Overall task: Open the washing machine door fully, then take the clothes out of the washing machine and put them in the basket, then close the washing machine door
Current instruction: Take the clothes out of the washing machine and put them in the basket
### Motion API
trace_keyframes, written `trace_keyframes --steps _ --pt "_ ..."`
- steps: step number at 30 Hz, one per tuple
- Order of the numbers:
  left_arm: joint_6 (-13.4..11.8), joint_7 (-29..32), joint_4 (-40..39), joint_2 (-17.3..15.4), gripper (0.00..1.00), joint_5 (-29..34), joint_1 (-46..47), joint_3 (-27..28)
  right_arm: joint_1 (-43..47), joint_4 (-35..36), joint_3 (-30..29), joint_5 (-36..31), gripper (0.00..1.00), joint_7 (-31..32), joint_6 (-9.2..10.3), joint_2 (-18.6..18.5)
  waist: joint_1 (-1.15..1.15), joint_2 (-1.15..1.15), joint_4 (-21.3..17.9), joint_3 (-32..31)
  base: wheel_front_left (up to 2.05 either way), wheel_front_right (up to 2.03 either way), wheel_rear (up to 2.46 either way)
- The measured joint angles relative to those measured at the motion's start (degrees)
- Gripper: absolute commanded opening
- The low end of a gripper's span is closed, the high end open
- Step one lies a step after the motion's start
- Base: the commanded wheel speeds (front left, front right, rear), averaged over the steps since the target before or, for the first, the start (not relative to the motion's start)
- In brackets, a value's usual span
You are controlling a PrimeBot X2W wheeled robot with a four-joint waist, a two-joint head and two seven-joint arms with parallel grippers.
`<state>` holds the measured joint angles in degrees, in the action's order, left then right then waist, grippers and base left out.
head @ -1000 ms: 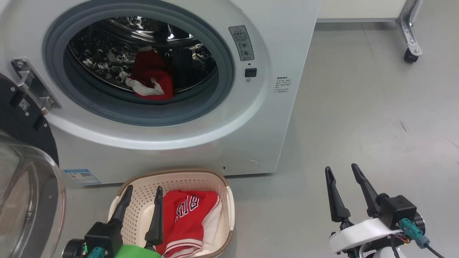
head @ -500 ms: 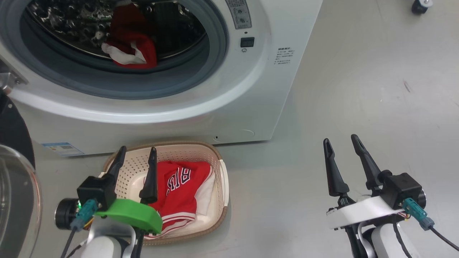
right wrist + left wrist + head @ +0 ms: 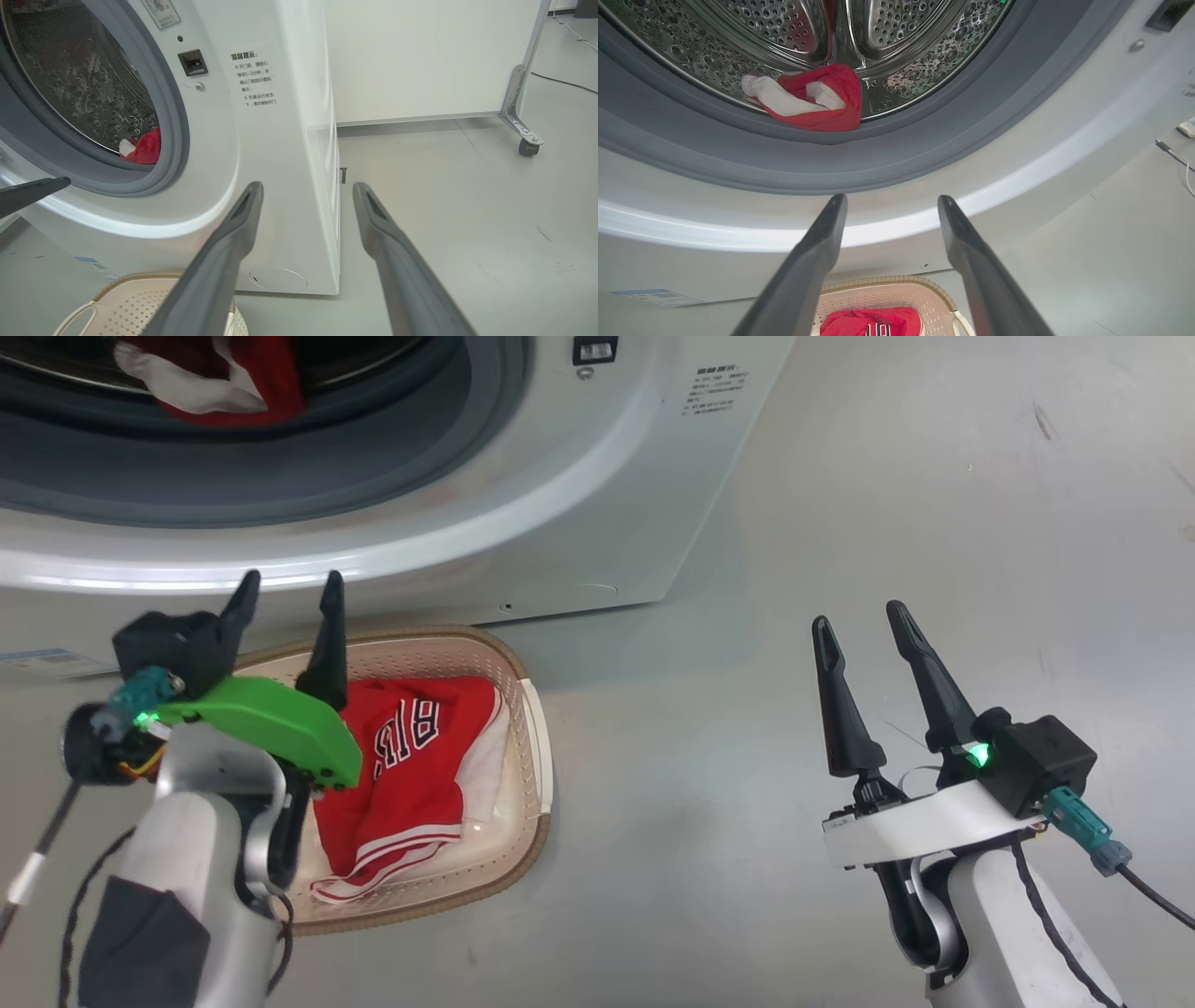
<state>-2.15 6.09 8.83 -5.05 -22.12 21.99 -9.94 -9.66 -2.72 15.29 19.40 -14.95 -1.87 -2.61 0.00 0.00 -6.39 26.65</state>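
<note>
Head view: we see the washing machine [image 3: 560, 476] with its drum mouth uncovered. A red garment [image 3: 261, 392] with white trim lies at the drum's front lip. The basket [image 3: 534, 775] sits on the floor just in front of the machine and holds a red jersey [image 3: 411, 756]. The left gripper [image 3: 290, 581] hovers in front of the machine over the basket's left side, fingers spread, nothing between them. The right gripper [image 3: 858, 614] is off the machine's right corner, also spread and empty.

Left wrist view: the fingers [image 3: 817, 252] stand apart, aimed at the machine's front just under the grey ring [image 3: 878, 158]. The garment sits low in the drum, basket and jersey at the machine's foot.

Right wrist view: the fingers are apart, pointing at the machine's right front corner. The garment peeks over the ring, with the basket rim below the machine's front.
</note>
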Motion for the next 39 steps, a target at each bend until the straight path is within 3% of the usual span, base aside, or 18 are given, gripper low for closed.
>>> trace_keyframes --steps 19,39 --pt "-0.6 5.2 7.6 -8.1 1.00 0.7 17.8 6.1 -5.1 -0.3 4.3 5.8 1.00 0.0 0.58 0.0 0.00 0.00 -8.5 7.5 0.00 0.00 0.00" --pt "-1.9 10.6 15.4 -15.1 1.00 3.7 31.5 9.3 -8.1 -0.3 8.2 9.4 1.00 0.0 1.01 0.0 0.00 0.00 -14.4 11.9 0.00 0.00 0.00"
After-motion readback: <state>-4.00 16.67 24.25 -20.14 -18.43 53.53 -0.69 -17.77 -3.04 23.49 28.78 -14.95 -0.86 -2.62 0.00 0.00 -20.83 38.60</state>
